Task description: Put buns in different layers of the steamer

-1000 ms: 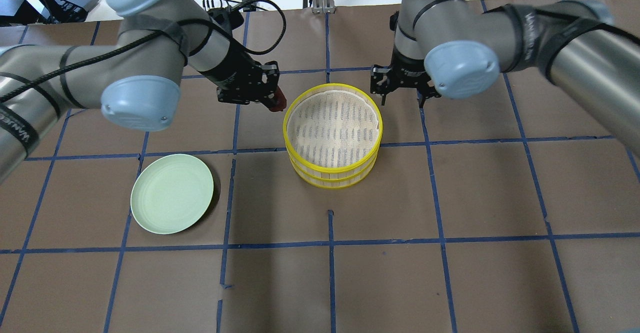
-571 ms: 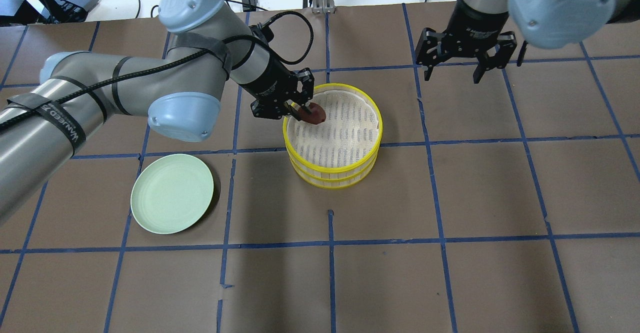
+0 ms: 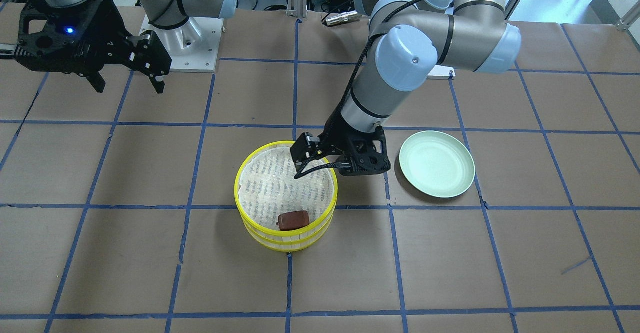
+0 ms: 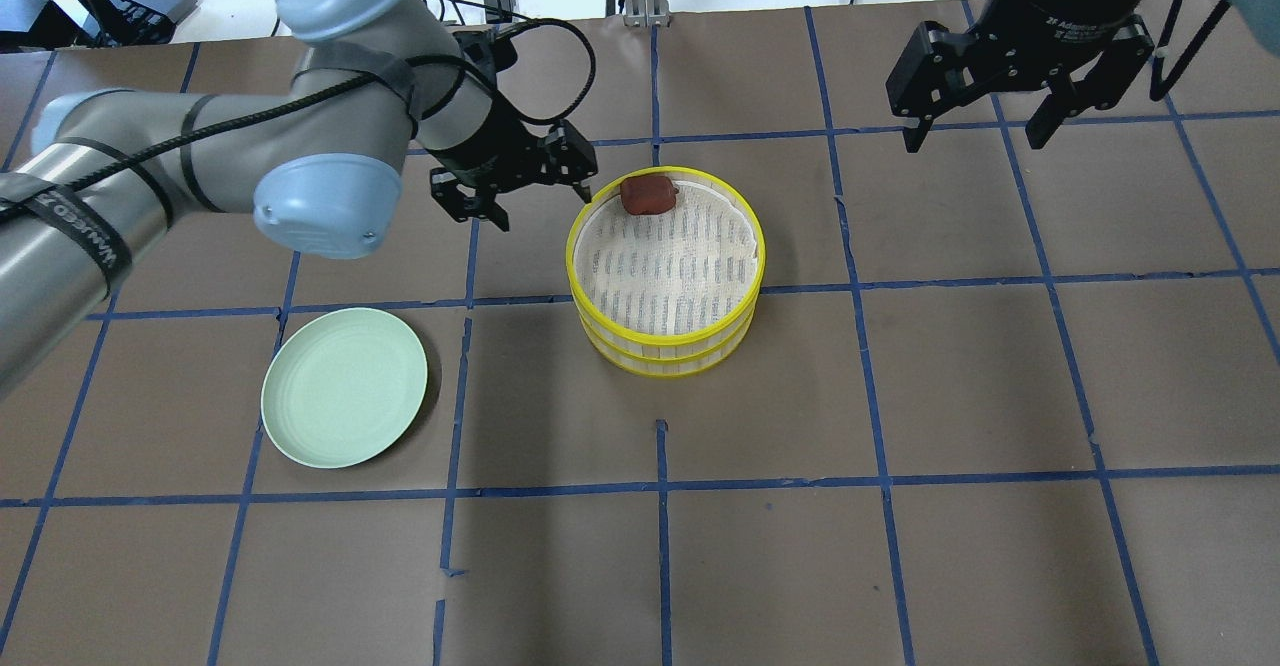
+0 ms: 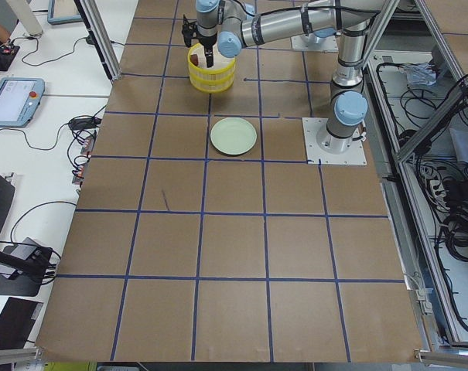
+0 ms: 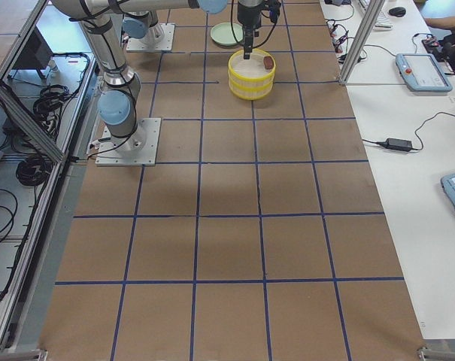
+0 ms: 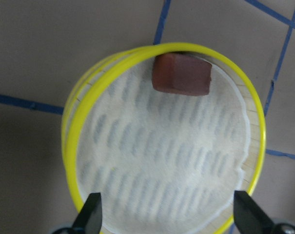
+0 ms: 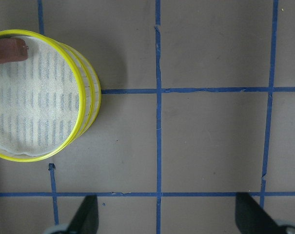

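The reddish-brown bun [image 4: 648,194] lies loose on the white mesh of the steamer's top tray [image 4: 664,338], against its far rim. It also shows in the front view [image 3: 293,220] and the left wrist view [image 7: 182,74]. The two yellow-rimmed trays stand stacked. My left gripper [image 4: 540,201] is open and empty, just left of the steamer and above the table. My right gripper [image 4: 975,136] is open and empty, raised at the far right, well away from the steamer. The white bun is not in view.
A pale green plate [image 4: 344,387] with nothing on it lies on the brown table left of the steamer and nearer the robot. Blue tape lines grid the table. Cables lie past the far edge.
My left gripper carried the reddish-brown bun over the top tray, let it go there and drew back to the left. My right gripper moved away to the far right.
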Motion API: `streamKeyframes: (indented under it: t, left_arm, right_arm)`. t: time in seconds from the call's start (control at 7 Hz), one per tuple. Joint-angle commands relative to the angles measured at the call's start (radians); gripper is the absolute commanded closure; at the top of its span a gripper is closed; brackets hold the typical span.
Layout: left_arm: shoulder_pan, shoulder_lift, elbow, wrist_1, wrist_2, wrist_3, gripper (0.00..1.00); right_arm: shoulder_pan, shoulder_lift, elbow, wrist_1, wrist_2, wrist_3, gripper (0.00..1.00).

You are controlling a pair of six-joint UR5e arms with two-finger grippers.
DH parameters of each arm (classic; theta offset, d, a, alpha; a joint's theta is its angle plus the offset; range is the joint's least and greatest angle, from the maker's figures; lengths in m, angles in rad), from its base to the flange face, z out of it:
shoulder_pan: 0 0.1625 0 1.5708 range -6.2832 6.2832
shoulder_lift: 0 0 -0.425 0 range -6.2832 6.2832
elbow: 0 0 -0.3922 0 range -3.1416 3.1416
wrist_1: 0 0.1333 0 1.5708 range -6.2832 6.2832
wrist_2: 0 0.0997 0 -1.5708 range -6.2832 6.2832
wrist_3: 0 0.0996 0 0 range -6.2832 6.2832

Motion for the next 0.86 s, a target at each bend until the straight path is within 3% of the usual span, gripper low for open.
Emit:
streamKeyframes:
  t: [0.0, 0.14, 0.71]
  left_arm:
    - [0.120, 0.060, 0.072, -0.222, 0.143, 0.267, 0.00]
    - [0.131, 0.115, 0.112, -0.321, 0.211, 0.298, 0.00]
    - [0.130, 0.275, 0.120, -0.542, 0.288, 0.298, 0.00]
  right_arm:
    - [0.003, 0.008, 0.026, -0.015, 0.001, -0.009, 0.00]
    - [0.000, 0.019, 0.019, -0.013, 0.003, -0.010, 0.00]
    - [-0.002, 0.019, 0.021, -0.012, 0.004, -0.009, 0.00]
